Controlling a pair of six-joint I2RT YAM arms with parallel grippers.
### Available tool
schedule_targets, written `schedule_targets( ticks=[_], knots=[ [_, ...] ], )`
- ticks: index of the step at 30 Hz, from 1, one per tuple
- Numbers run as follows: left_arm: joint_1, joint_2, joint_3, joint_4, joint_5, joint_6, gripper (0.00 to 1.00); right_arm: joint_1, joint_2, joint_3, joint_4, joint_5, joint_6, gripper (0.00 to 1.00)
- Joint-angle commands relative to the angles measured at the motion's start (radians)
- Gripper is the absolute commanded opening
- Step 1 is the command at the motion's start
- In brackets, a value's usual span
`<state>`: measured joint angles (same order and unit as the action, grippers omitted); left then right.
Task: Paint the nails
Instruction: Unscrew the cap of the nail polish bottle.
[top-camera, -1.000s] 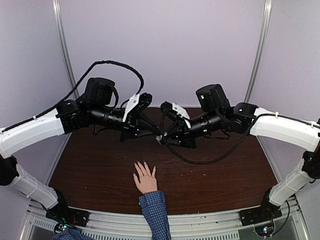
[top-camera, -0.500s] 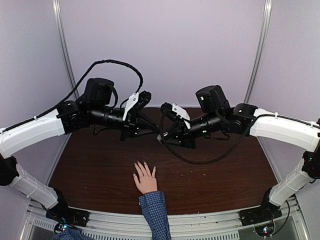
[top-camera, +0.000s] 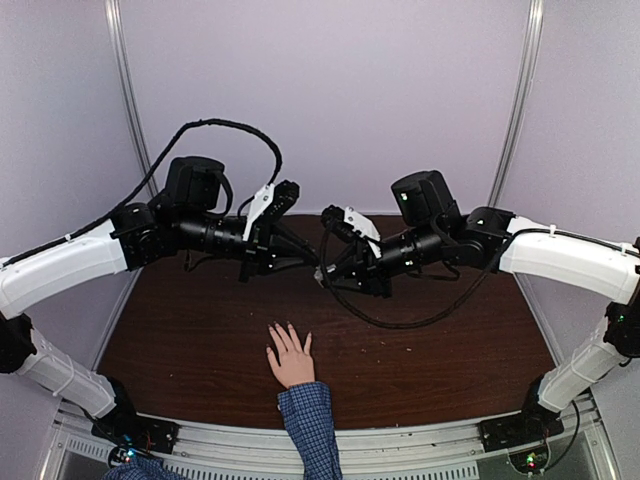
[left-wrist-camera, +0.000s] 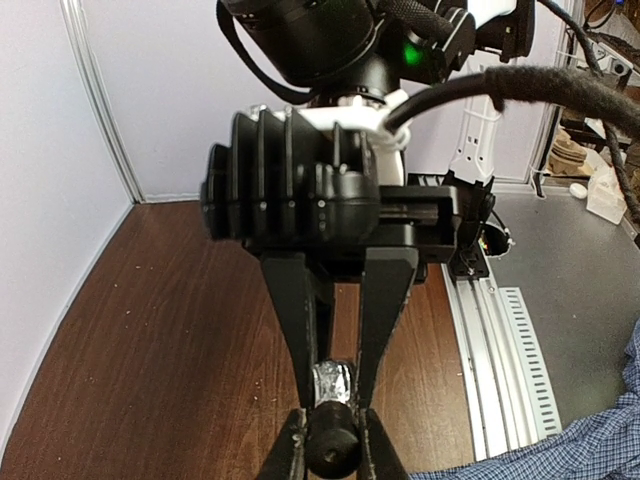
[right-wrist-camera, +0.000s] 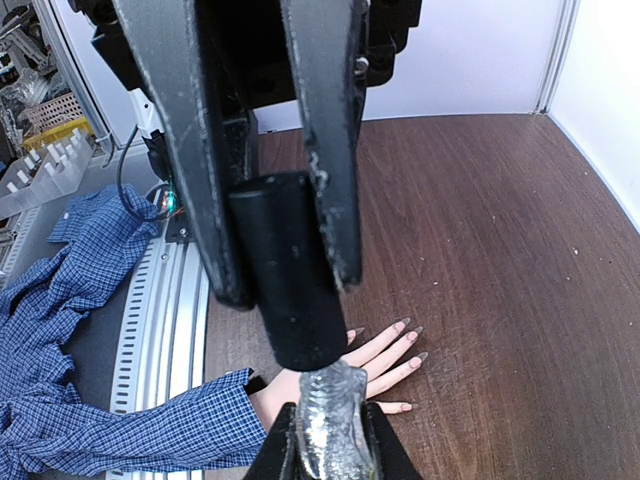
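Nails (right-wrist-camera: 403, 324) lay on brown table (right-wrist-camera: 500, 220), well below jaws. L gripper (left-wrist-camera: 332, 455) pinched round black cap (right-wrist-camera: 290, 270); R gripper (right-wrist-camera: 328, 442), shiny bottle (right-wrist-camera: 328, 398).

You are in a robotics lab: plain panel walls (top-camera: 330, 90) enclose a brown table (top-camera: 200, 330), with aluminium rails (left-wrist-camera: 505, 350) and cluttered parts shelves (right-wrist-camera: 38, 150) beside it.

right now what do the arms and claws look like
Left arm and right arm: white rounded shells, black joints. Left claw and right claw: slim black fingers. Black braided cable loops over the left arm.
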<state>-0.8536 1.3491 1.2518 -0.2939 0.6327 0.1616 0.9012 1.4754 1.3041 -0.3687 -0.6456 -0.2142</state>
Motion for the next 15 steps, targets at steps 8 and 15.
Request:
schedule_targets(
  ticks=[8, 15],
  knots=[
    [0.005, -0.039, -0.026, 0.082, 0.056, -0.021, 0.0, 0.0, -0.013, 0.001, 0.022, 0.001, -0.006, 0.0],
    [0.007, -0.046, -0.033, 0.098, 0.058, -0.026, 0.0, 0.001, -0.01, 0.004, 0.019, -0.001, -0.008, 0.0]
  ],
)
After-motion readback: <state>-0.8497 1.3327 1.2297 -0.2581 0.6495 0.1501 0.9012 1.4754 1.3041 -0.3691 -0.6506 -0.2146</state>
